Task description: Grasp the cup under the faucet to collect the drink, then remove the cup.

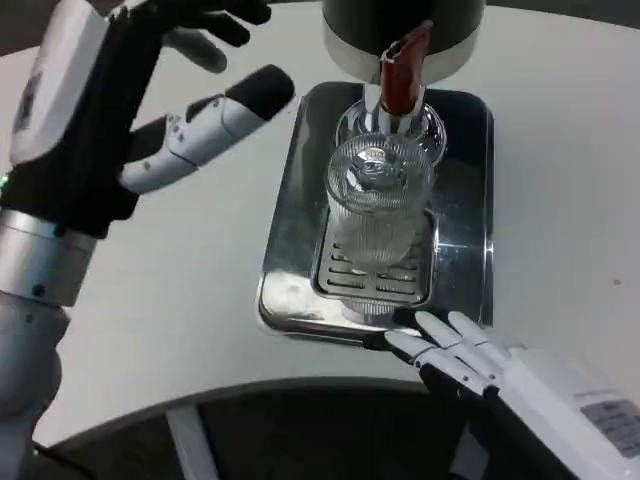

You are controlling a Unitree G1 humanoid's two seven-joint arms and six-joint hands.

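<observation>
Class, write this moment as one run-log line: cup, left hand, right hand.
cup: upright on drip tray under faucet, unheld | left hand: open, raised left of cup | right hand: open, near tray's front edge

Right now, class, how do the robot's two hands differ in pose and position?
The left hand is raised beside the cup, fingers spread wide; the right hand lies low at the tray's near edge, fingers open. The left hand shows much black; the right looks mostly white. Both hold nothing.

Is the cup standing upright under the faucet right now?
Upright: the cup stands on the drip tray grate below the faucet, rim up. Neither hand holds it.
</observation>
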